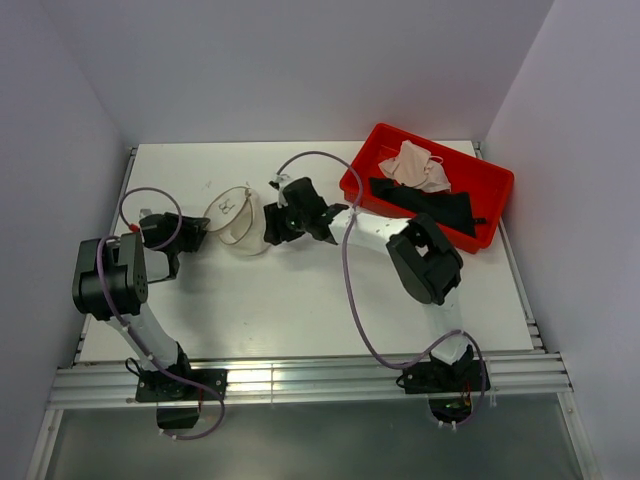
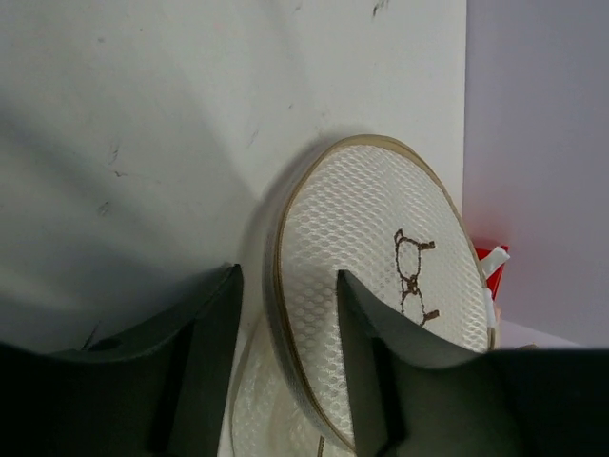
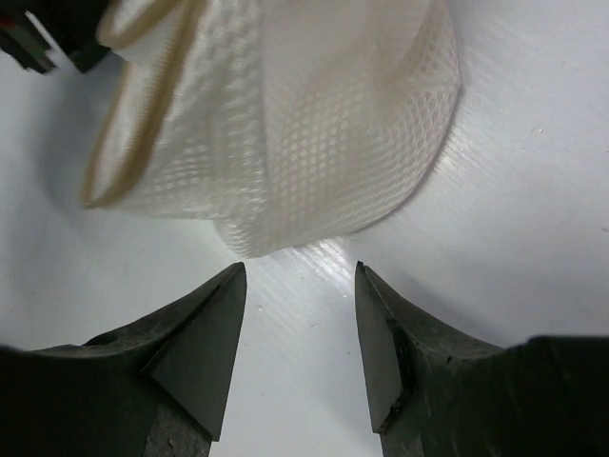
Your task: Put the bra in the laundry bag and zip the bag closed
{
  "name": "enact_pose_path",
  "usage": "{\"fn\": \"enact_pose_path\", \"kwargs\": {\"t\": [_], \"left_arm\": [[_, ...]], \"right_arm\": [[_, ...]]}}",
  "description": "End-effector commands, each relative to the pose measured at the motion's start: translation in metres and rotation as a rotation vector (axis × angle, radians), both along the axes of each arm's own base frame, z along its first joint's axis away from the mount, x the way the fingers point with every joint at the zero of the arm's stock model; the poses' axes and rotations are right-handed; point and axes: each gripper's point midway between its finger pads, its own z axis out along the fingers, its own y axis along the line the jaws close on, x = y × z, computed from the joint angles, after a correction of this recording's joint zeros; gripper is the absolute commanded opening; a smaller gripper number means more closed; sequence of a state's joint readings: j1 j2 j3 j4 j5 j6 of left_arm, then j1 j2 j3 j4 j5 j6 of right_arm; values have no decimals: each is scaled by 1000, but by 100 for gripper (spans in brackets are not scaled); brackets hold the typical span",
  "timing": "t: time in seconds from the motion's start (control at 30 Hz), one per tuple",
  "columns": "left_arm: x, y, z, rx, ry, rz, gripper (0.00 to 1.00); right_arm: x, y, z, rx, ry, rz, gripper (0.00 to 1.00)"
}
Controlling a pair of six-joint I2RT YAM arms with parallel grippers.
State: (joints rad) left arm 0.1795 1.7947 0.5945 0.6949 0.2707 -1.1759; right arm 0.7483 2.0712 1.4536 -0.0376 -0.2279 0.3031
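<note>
One laundry bag (image 1: 240, 222) sits mid-table between two grippers. The left gripper (image 2: 285, 281) has its jaws spread with the bag's rim in the gap, and the right gripper (image 3: 300, 276) is spread and empty, just short of the mesh. One bra (image 1: 418, 168) lies well apart in one red tray (image 1: 488, 190) — beside one black garment (image 1: 430, 205).

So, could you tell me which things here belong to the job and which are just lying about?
Belonging to the job:
- laundry bag, on the table between the two grippers
- bra, lying in the red tray

Just lying about:
- red tray
- black garment, also in the tray
</note>
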Motion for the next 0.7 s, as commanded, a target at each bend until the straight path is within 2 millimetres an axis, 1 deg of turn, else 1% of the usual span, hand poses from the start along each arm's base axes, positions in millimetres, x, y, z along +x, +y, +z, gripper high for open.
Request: {"fn": "enact_pose_path", "kwargs": {"t": [0.0,0.03,0.07,0.1,0.13,0.17,0.2,0.23,0.27,0.3,0.33,0.37,0.4,0.43,0.47,0.5,0.53,0.57,0.6,0.63,0.67], "left_arm": [[2,6,5,24,12,59,47],[5,5,8,23,-4,54,43],[8,5,12,16,-19,52,34],[11,4,18,16,-38,52,12],[13,6,22,20,-50,57,4],[14,6,27,31,-64,53,0],[15,7,41,48,-97,51,0],[14,10,48,69,-107,62,0],[12,13,55,105,-120,64,0],[11,15,81,135,-179,72,0],[7,19,88,171,-177,91,0],[3,21,114,227,-232,94,0],[2,18,127,257,-251,92,0],[-2,17,134,286,-247,91,0],[-4,18,142,347,-259,91,0],[-7,13,161,372,-298,78,0],[-6,2,176,396,-325,52,0],[-8,3,179,459,-317,55,0],[-9,-2,190,487,-342,38,0],[-6,-16,204,510,-374,4,0],[-8,-24,206,563,-373,-31,0]], "right_arm": [[2,6,59,122,-100,-8,57],[1,5,71,141,-114,-7,57],[-1,4,75,151,-116,-11,57],[-5,1,73,154,-109,-12,57],[-7,0,85,175,-127,-13,57],[-9,-2,89,181,-129,-13,57],[-12,-5,87,176,-122,-14,57],[-12,-9,96,186,-143,-29,57],[-13,-12,99,192,-143,-45,57],[-15,-17,95,184,-134,-60,57],[-14,-22,105,196,-154,-87,57],[-16,-29,101,200,-131,-116,57],[-17,-32,103,210,-126,-132,57],[-19,-36,114,238,-137,-147,57],[-20,-39,117,255,-131,-174,57],[-23,-45,111,250,-120,-188,57],[-26,-49,123,272,-136,-200,57],[-27,-52,127,284,-136,-217,57],[-30,-58,123,277,-135,-233,58],[-32,-63,134,296,-153,-241,57],[-36,-68,131,291,-150,-255,58]]}}
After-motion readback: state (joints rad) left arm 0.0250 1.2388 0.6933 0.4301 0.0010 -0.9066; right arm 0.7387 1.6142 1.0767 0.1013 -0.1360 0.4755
